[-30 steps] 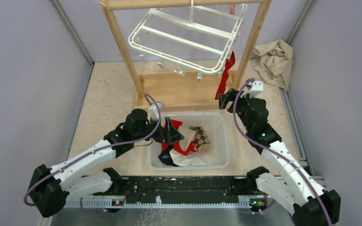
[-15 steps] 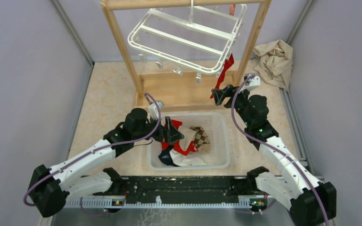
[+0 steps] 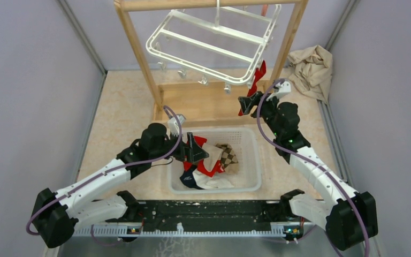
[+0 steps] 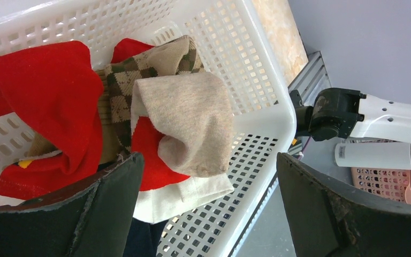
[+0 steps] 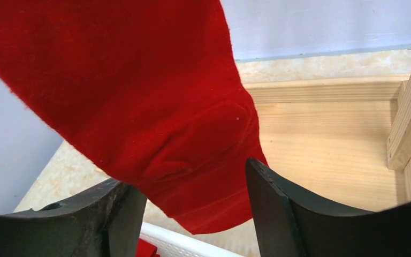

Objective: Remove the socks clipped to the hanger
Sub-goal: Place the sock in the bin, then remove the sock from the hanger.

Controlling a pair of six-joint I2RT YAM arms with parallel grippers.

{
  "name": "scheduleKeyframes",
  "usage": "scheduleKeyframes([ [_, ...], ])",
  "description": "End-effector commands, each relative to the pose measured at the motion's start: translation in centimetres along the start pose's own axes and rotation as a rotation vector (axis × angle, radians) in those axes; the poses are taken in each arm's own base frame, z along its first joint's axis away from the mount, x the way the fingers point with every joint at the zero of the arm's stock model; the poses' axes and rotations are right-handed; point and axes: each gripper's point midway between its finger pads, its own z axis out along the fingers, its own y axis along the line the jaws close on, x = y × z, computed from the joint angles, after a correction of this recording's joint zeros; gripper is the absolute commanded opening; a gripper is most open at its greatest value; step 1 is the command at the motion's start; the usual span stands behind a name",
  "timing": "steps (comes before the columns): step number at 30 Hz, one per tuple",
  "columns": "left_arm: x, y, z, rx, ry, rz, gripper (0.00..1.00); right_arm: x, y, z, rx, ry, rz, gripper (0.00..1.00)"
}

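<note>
Wooden frame [image 3: 139,51] carries the hanger [image 3: 208,46], tilted, nearly all clips bare. Basket [image 3: 257,160] below holds a pile of socks [image 3: 211,163]: red, checked, tan, cream. Judged mostly done.

One red sock [image 3: 257,75] is still clipped at the hanger's right corner. A red scrap by the far rail is too small to identify.

Right gripper [image 3: 248,103]: fingers apart, sock toe hanging between them, not pinched.

Left gripper [image 3: 195,149]: fingers apart, empty, over the basket.

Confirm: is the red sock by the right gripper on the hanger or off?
On. The red sock hangs from the hanger's right corner, between the right gripper's open jaws.
</note>
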Motion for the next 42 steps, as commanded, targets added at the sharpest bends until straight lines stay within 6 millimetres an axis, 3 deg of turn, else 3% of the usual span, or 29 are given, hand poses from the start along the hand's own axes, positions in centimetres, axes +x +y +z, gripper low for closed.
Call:
scheduleKeyframes([
  [1,-1.5,-1.5,-0.3,0.038,-0.037,0.028,0.99,-4.1,1.2,0.4,-0.038,-0.117,-0.001,0.63],
  [10,-2.1,-2.2,-0.3,0.058,-0.045,0.033,0.99,-4.7,2.2,-0.2,-0.08,-0.127,-0.018,0.27],
  [16,-3.1,-3.2,-0.4,0.08,-0.067,0.046,0.99,-5.5,2.8,-1.0,-0.1,-0.135,-0.024,0.13],
  [24,-5.2,-4.2,0.7,0.097,-0.092,0.093,0.99,-6.3,4.7,-2.2,-0.172,-0.105,-0.03,0.07],
  [31,-7.7,-5.5,1.8,0.125,-0.139,0.148,0.99,-5.8,7.3,-2.9,-0.292,-0.003,-0.022,0.04],
  [42,-10.2,-6.3,3.0,0.131,-0.193,0.21,0.99,-5.3,9.4,-5.0,-0.386,0.101,-0.009,0.01],
])
